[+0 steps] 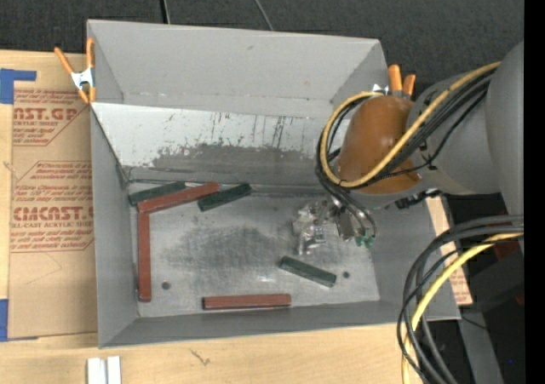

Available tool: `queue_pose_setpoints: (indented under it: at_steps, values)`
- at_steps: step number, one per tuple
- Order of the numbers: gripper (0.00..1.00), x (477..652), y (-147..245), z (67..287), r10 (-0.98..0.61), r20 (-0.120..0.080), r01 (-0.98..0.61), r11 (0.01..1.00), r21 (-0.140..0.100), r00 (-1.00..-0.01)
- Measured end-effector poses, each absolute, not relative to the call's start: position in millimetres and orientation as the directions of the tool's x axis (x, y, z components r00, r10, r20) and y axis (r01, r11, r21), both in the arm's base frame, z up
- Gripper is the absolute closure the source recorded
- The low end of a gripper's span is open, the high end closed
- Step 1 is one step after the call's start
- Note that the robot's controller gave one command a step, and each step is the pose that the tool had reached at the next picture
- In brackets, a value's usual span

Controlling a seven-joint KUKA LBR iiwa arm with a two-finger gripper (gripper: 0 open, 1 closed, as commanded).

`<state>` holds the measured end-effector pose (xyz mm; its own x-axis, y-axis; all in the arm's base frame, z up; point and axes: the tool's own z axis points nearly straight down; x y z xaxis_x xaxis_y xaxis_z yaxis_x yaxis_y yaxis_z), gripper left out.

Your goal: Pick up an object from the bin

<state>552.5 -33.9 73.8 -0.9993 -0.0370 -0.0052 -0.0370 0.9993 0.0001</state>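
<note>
My gripper (312, 233) hangs low over the right part of the bin floor, below the orange cover on the wrist. Its metal fingers point down and left, with nothing visible between them. A short dark green bar (308, 272) lies flat just below the fingertips, tilted slightly. A red-brown bar (246, 300) lies along the front wall, further to the lower left.
At the back left lie a dark green bar (225, 196), another green bar and a red-brown bar (174, 197) side by side. A long red-brown bar (144, 255) runs along the left wall. The arm and its cables stand over the bin's right wall.
</note>
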Motion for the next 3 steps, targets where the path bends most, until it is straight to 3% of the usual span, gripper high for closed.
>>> queue_pose_setpoints:
  at_steps: [1,2,3]
  values:
    - [1.0,552.5,-33.9,73.9,-0.037,-0.005,-0.037,0.999,0.0,-0.999]
    - [1.0,559.1,-32.3,113.1,-0.088,0.0,-0.088,0.996,0.0,-0.996]
    - [0.0,557.8,-40.6,120.2,-0.077,0.0,-0.077,0.997,0.001,-0.997]
